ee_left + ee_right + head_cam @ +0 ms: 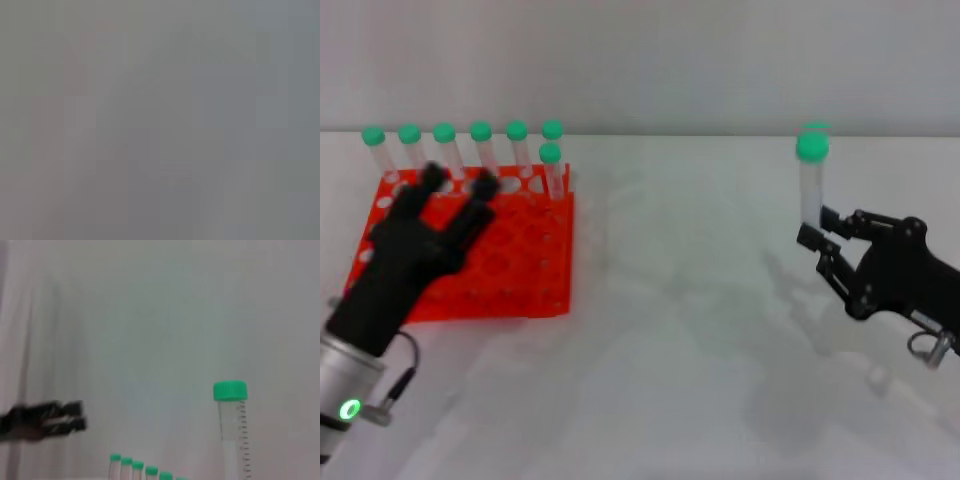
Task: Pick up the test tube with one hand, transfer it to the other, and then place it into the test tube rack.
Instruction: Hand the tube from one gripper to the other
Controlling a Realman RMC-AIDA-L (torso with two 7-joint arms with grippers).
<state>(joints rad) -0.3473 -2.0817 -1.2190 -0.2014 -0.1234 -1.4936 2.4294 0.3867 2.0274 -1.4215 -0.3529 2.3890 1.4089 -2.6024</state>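
Note:
My right gripper point(823, 238) is shut on the lower part of the test tube point(810, 190) and holds it upright above the table at the right, green cap up. The tube also shows in the right wrist view point(231, 435). My left gripper point(458, 192) is open, its black fingers spread above the back of the orange-red test tube rack point(525, 280) at the left. It appears farther off in the right wrist view point(60, 419). The left wrist view is a flat grey and shows nothing.
Several green-capped tubes point(480, 145) stand in the rack's back row, one more point(551, 168) just in front at its right end. They show low in the right wrist view point(137, 469). White table point(680, 330) lies between rack and right gripper.

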